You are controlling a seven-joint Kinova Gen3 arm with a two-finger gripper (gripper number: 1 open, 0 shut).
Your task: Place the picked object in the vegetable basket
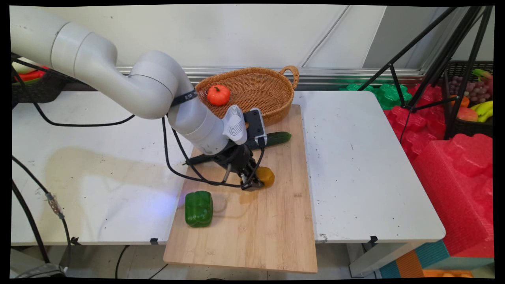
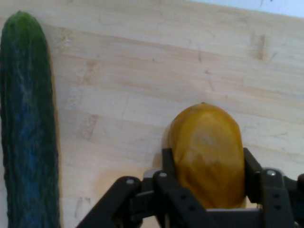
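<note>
My black gripper (image 1: 255, 182) is low over the wooden cutting board (image 1: 276, 221), shut on a yellow-orange mango (image 1: 266, 176). In the hand view the mango (image 2: 208, 154) sits between the two fingers (image 2: 167, 164), which press its sides, with the board (image 2: 142, 71) right under it. A dark green cucumber (image 1: 278, 138) lies on the board just behind the hand; in the hand view this cucumber (image 2: 26, 128) runs along the left edge. A green bell pepper (image 1: 199, 208) stands on the board's near left part.
A wicker basket (image 1: 260, 85) with an orange tomato-like fruit (image 1: 218, 94) in it stands at the board's far end. Black cables (image 1: 173, 157) hang from the arm. Red and green foam shapes (image 1: 449, 165) and a tripod (image 1: 434, 67) are off the table's right side.
</note>
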